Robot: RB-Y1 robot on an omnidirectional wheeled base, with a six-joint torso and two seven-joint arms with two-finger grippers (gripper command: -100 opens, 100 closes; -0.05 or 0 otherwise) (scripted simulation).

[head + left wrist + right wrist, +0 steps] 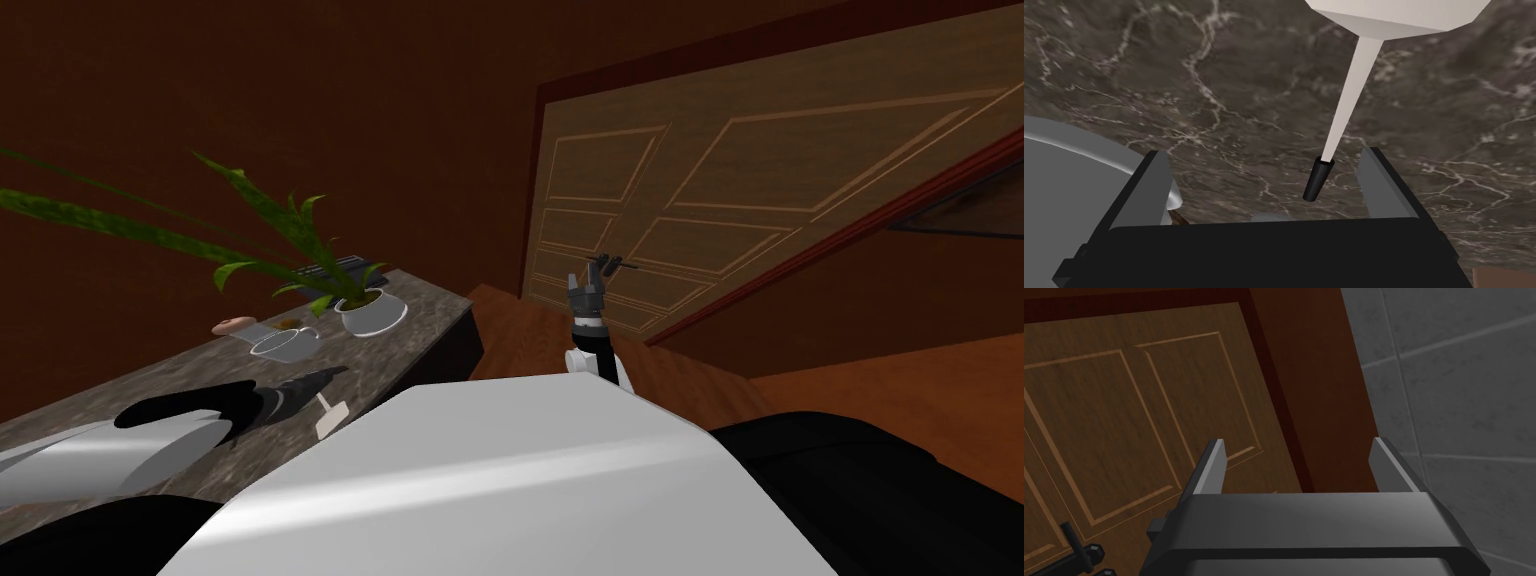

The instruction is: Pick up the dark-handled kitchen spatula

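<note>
Step in hand: approach to the grasp, not yet closed. The left gripper [1264, 152] is held low over the marbled countertop [1234, 75], with its fingers spread wide and nothing pinched. The spatula [1344, 115] is tilted over the countertop, blade end up. Its short dark handle [1319, 177] sits between the two fingers, nearer one than the other and touching neither. The pale shaft runs up to a broad pale blade [1396, 15].

Next move, as judged: the gripper is to be centred on the handle, lowered a little, then closed across it. Little handle length is offered, and a grip landing on the tapered shaft is judged likely to slip.

A grey curved rim [1079, 165] lies just beside the finger farther from the handle; what it belongs to cannot be told. Contact there is to be avoided.

Farther along the countertop a cup [285, 343], a potted plant [370, 312] and a doughnut-like ring [233, 325] are noted, apart from the spatula. The right gripper [588, 285] is held raised before a panelled door [760, 190], fingers spread and empty.
</note>
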